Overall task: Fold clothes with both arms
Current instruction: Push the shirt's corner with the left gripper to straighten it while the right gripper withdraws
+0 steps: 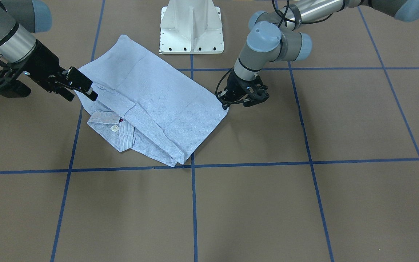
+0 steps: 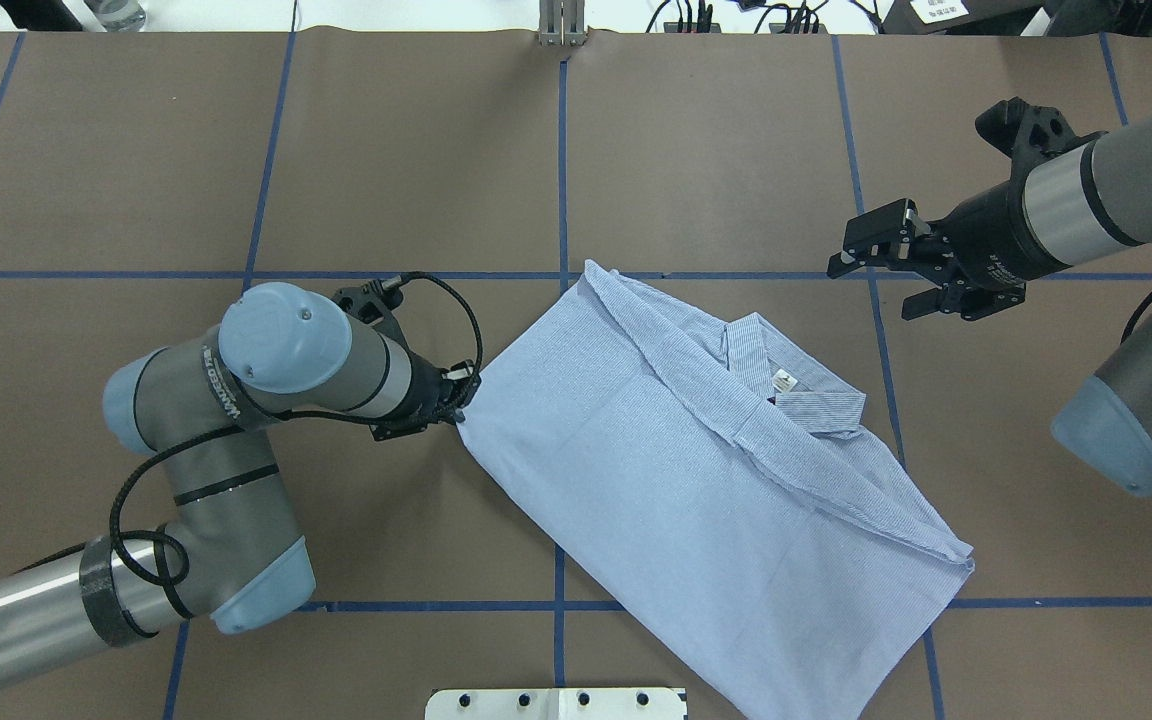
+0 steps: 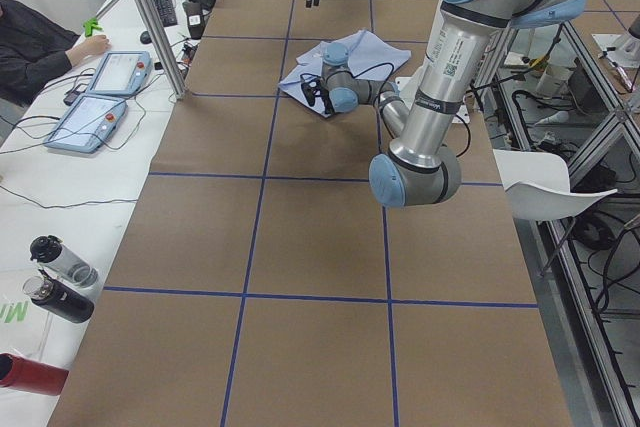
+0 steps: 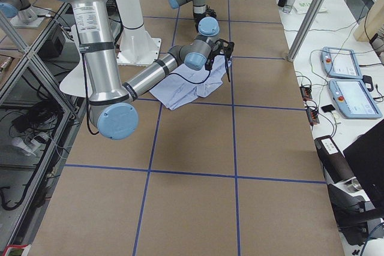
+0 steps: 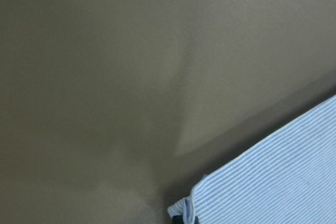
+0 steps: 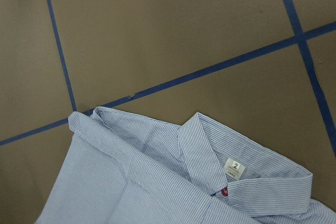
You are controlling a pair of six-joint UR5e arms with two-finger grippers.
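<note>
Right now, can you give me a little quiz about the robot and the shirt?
1. True or false: the right gripper is open.
2. Which gripper is at a corner of the shirt? A) left gripper B) right gripper
3. Fill in: the shirt's white label shows the number ___.
Key: 1 true; 2 A; 3 2.

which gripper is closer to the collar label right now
Right. The right gripper hovers open just off the collar side, near the collar label; the left gripper is at the opposite corner of the shirt, far from it.
</note>
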